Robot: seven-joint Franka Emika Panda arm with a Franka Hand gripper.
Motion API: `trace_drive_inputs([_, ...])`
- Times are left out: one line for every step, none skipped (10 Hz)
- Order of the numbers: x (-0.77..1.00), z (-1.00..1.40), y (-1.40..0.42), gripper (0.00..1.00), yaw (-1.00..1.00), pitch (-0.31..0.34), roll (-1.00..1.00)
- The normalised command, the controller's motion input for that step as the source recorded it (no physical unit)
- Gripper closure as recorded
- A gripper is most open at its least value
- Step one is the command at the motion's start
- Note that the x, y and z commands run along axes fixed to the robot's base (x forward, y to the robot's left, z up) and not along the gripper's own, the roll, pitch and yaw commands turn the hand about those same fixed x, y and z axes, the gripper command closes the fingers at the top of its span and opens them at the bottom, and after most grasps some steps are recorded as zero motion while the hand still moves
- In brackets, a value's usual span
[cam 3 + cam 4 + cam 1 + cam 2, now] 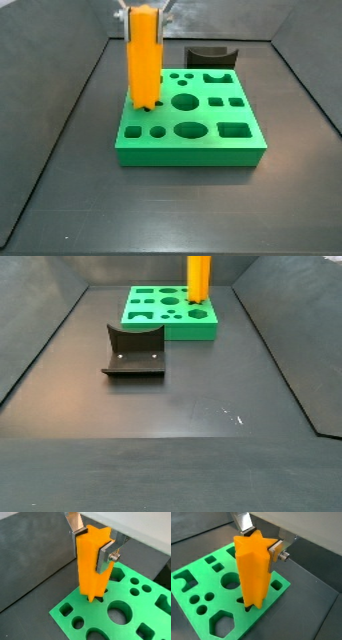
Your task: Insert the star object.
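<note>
star object [92, 564], clamped by end effector [93, 543], is just above green block [143, 614].

I see 1 green block [194, 140] with shaped holes lying flat on the dark floor [201, 396]. A dark grey curved block [134, 352] sits apart from it.

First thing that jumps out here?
The orange star object, upright in the gripper, its lower tip at a hole near the edge of the green block. Next, the dark curved block, alone on the floor apart from the green one.
</note>
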Motion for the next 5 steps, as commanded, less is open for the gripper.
trace_drive_inputs([-0.03,-0.29,0.00,1.00,-0.12,0.006,0.00])
trace_drive_inputs([0.00,-0.22,0.00,1.00,-0.26,0.050,0.02])
trace_drive_inputs([0.01,-0.21,0.00,1.00,-0.51,0.086,0.07])
trace_drive_inputs([0.00,-0.25,0.00,1.00,-0.70,0.107,0.09])
trace_drive_inputs([0.00,-0.26,0.00,1.00,-0.81,0.113,0.08])
